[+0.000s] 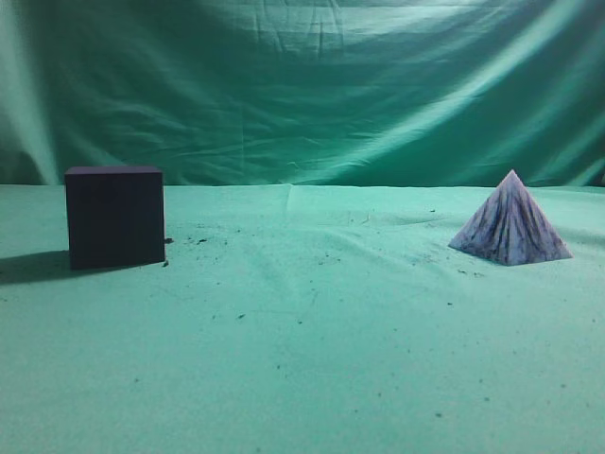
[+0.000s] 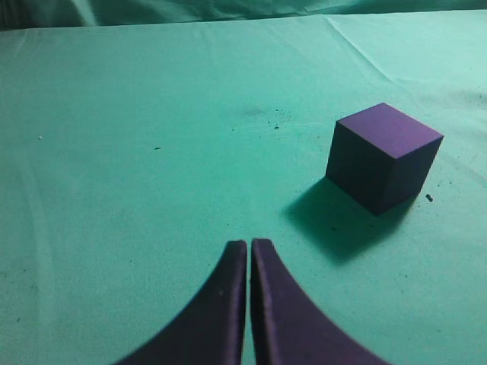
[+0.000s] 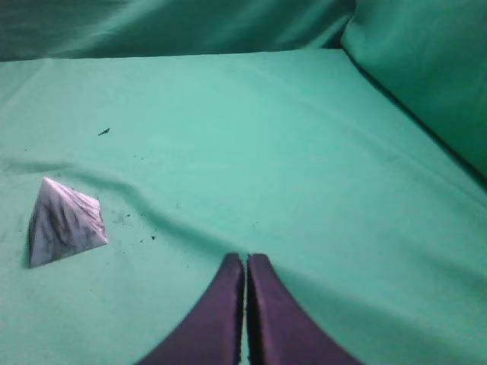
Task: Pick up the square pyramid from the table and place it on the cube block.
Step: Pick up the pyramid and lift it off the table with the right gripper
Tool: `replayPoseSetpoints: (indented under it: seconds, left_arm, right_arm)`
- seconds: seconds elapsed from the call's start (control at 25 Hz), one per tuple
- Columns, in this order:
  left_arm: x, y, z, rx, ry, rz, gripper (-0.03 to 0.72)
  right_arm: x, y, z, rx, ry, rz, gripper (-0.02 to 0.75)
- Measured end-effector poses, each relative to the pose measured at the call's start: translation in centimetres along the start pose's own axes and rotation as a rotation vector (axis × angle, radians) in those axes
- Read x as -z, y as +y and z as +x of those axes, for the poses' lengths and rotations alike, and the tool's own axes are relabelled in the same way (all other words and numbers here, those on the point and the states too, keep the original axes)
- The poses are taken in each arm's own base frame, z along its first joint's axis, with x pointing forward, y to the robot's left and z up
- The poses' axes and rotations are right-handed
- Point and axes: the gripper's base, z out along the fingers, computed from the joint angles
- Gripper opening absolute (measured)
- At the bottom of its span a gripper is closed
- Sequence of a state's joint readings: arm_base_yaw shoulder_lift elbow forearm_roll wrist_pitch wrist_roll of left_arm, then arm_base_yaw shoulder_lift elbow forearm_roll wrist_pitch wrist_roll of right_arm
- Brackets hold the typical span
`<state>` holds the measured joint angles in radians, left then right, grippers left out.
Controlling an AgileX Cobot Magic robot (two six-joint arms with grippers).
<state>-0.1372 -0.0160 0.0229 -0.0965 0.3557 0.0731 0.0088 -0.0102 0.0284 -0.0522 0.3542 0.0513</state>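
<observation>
The square pyramid (image 1: 510, 227) is pale lilac with dark marbled streaks and stands on the table (image 1: 312, 331) at the right. It also shows at the left of the right wrist view (image 3: 65, 220). The dark purple-black cube block (image 1: 114, 217) stands at the left, and up and to the right in the left wrist view (image 2: 383, 156). My left gripper (image 2: 249, 245) is shut and empty, short of the cube and to its left. My right gripper (image 3: 246, 258) is shut and empty, to the right of the pyramid. Neither gripper shows in the exterior view.
The green cloth is wrinkled and specked with small dark bits (image 1: 203, 238). A green cloth backdrop (image 1: 302, 85) hangs behind the table. In the right wrist view a cloth wall (image 3: 426, 68) rises at the table's right edge.
</observation>
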Motion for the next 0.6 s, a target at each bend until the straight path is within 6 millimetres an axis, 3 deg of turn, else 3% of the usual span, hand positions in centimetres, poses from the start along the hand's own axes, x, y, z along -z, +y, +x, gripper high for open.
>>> replayPoseSetpoints:
  seconds: [0.12, 0.24, 0.32, 0.48, 0.6]
  left_arm:
    - [0.0, 0.0, 0.0, 0.000, 0.000, 0.000, 0.000]
    - [0.0, 0.0, 0.0, 0.000, 0.000, 0.000, 0.000]
    - [0.0, 0.0, 0.0, 0.000, 0.000, 0.000, 0.000]
    - [0.0, 0.0, 0.0, 0.000, 0.000, 0.000, 0.000]
    - [0.0, 0.0, 0.0, 0.000, 0.000, 0.000, 0.000]
  right_arm:
    - [0.1, 0.2, -1.4, -0.053, -0.154, -0.023, 0.000]
    - [0.9, 0.1, -4.0, -0.147, -0.457, -0.042, 0.000]
    - [1.8, 0.0, -5.4, -0.100, -0.628, -0.037, 0.000]
    - [3.8, 0.4, -8.9, 0.023, -0.695, -0.042, 0.000]
    - [4.7, 0.0, -11.9, 0.033, -0.541, 0.001, 0.000]
